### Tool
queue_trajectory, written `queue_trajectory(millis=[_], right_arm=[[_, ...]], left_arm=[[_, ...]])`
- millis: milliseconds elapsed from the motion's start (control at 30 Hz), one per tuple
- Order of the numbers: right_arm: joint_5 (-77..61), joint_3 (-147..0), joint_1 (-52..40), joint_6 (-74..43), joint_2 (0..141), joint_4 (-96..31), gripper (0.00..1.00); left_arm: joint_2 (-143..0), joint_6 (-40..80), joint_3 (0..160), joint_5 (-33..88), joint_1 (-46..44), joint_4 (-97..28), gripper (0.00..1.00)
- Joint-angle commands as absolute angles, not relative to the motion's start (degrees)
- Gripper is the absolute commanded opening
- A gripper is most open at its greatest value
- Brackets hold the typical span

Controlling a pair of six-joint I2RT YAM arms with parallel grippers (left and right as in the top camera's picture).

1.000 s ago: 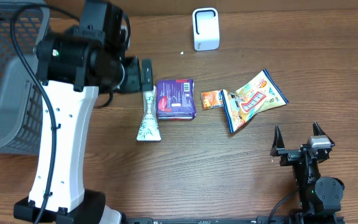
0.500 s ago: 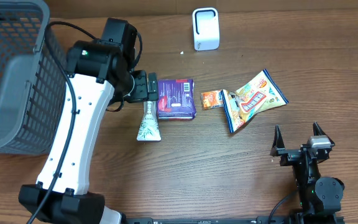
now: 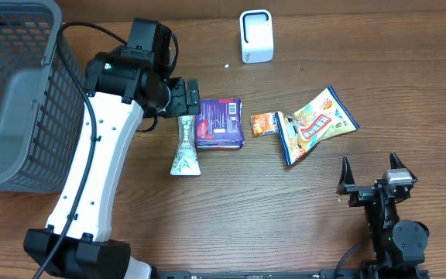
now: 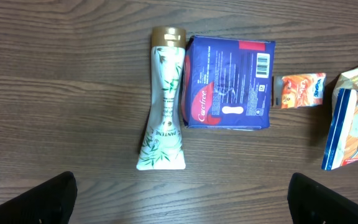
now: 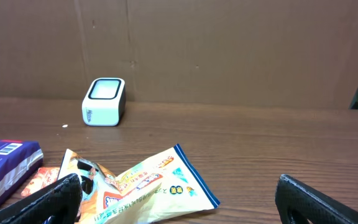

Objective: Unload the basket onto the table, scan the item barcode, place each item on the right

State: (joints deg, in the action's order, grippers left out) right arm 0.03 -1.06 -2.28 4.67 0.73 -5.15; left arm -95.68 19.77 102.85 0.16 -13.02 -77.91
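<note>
L→R, overhead view:

- basket (image 3: 22,93), far left, not involved.
- left gripper (image 3: 184,96): fingers wide apart, nothing btwn them, hovering over the cap end of the bottle (image 3: 184,143).
- Bottle lies flat on the table (image 3: 231,225). Long axis runs near-far: gold cap toward the far edge, base toward the robot. No barcode visible on the upper face.
- pack (image 4: 229,84), purple, flat, touching the bottle's right side. Its barcode (image 4: 263,64) faces up at the far-right corner.
- scanner (image 3: 255,36), white, far edge, beyond the pack and well apart from it.
- sachet (image 3: 263,124), orange, just right of the pack.
- snack bag (image 3: 312,124) next, just clear of the sachet's edge.
- right gripper (image 3: 370,167): near edge, fingers spread, empty. Well apart from the bottle and pack; the snack bag is the closest item to it.

Key relation, left wrist view: left gripper (image 4: 182,202) looks down at a slight tilt. Bottle is slightly left of the midline, pack just right of it. The fingers' closing line runs across the bottle's long axis, so no wrist turn needed imo.

Can't tell which item is the target. Left arm is much nearer both bottle and pack, so I'd say its job: drop, grip, carry far-right to the scanner.
</note>
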Motion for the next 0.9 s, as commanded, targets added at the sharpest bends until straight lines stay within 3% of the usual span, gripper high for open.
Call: queue_trajectory(millis=[0,333,500,667,867], right_arm=[[0.82,-0.45,-2.24,5.54,0.16,-3.01,1.0],[-28.67,-0.45,-2.28,0.14,0.16,22.26,1.0],[-29.98,-2.44,-2.22,-0.03,0.16,32.27,1.0],[-22.61,-14.02,-2.17,1.87,2.68,23.59,1.0],[-17.39,-39.99,-2.17,6.55,18.61,-7.73,1.0]], left_arm=[[-95.35,20.8,102.48,-0.6,-12.88,-77.73,1.0],[-95.35,20.8,102.48,-0.58,-12.88,-77.71,1.0],[-95.35,20.8,102.48,-0.6,-12.88,-77.71,1.0],[-95.35,20.8,102.48,-0.6,-12.88,-77.71,1.0],[-95.35,20.8,102.48,-0.6,-12.88,-77.71,1.0]])
